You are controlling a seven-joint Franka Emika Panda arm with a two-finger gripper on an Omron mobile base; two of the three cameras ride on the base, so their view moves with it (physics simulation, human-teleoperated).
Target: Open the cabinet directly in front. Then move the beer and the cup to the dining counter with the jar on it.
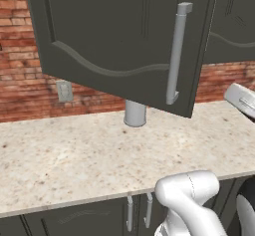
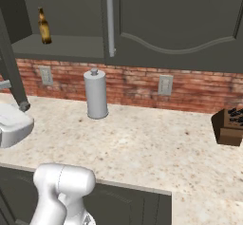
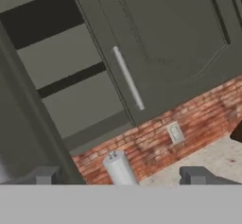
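Left base view: brick wall [image 1: 20,75] at far left with a grey outlet [image 1: 64,91]. Next, left door [image 1: 119,41] of the cabinet swung wide toward the camera, long grey handle [image 1: 176,56] near its free edge. Below the door's lower edge, bottom of a grey canister [image 1: 135,114] standing on the beige speckled worktop [image 1: 74,155]. Under the worktop's front edge, low cabinets with two small handles [image 1: 139,212]. At the right edge, white hand of the arm, level with the handle's foot.

Right base view: at far left, the open door edge-on, the white hand just beside it. Inside the opened cabinet [image 2: 61,43], beer [image 2: 44,26] upright on the lower shelf, toward the left. Right door [image 2: 175,24] closed, its bar handle [image 2: 110,22] at the left edge. Below, canister with knob top on the worktop against the brick, an outlet to each side. At far right, brown knife block [image 2: 229,124] on the worktop.

Hand view, rolled: open door edge at left, two bare shelves [image 3: 71,83] beside it, then the closed door and its handle, brick and canister beneath. Pincer [image 3: 120,176] spread wide, fingertips [image 3: 43,175] well apart, gripping nothing.
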